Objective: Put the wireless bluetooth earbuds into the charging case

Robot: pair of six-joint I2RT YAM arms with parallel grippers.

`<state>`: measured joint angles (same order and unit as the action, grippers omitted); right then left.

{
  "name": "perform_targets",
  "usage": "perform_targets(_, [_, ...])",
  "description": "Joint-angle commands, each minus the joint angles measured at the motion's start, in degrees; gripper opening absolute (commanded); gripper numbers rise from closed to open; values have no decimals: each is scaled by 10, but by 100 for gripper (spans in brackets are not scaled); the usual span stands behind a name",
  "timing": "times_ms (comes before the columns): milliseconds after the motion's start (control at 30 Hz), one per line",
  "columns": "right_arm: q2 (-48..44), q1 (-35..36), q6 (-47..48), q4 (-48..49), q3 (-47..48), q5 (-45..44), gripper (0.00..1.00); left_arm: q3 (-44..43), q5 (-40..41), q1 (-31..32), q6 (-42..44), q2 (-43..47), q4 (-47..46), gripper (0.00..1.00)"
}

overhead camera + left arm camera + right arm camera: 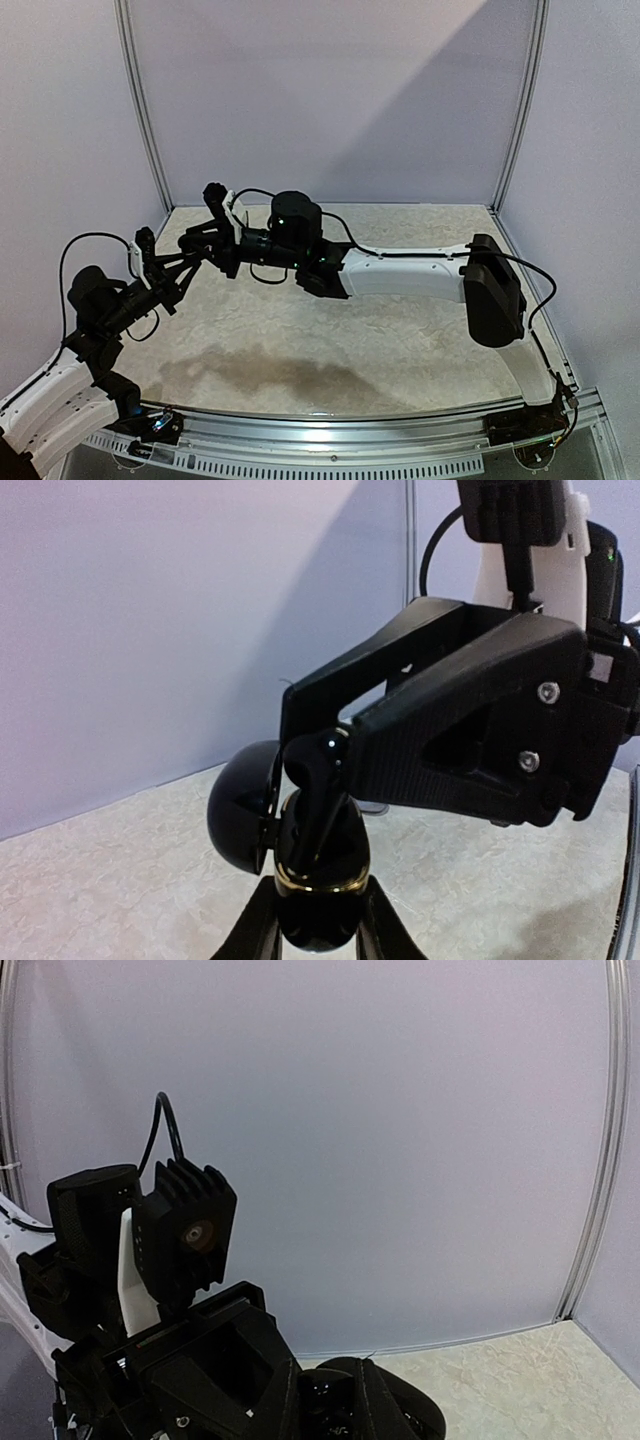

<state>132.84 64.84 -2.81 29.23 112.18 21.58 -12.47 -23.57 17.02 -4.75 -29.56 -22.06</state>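
Black plastic fingers of the right gripper (pixel 322 738) are closed together on a small glossy black earbud (pixel 312 765), which is pinched at its rounded head. The earbud is held with its long axis close to upright and its stem pointing down; a slight lean is noted in the left wrist view. Directly beneath it lies the open mouth of a glossy black, pebble-shaped charging case (pixel 330 878) with a gold-coloured rim. The stem is seen reaching to or just past that rim, but whether it is seated in a socket cannot be told. The rounded black lid (pixel 238 805) is hinged back on the side away from the right gripper, so the approach from above is left unobstructed. The case body is clamped from below by the left gripper (pixel 318 932), whose fingers are closed on it. In the overhead view both grippers are seen meeting above the left rear part of the pale marbled table (pixel 420 340), and case and earbud are held clear of it. The coming move is judged to turn on one relation: earbud over socket, axis in line with the well, travel straight down. The earbud is carried by the right arm; the case is only presented by the left.
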Motion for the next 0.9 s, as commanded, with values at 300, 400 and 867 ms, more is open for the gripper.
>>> perform_targets(300, [-39,-7,1,-23,-33,5,0,4,-1,-7,4,3,-18,0])
perform_targets(400, [-42,-8,1,-22,-31,10,0,4,-2,-7,4,2,-18,0])
perform_targets(867, [11,-4,20,-105,32,16,0,4,-15,-7,19,3,-13,0])
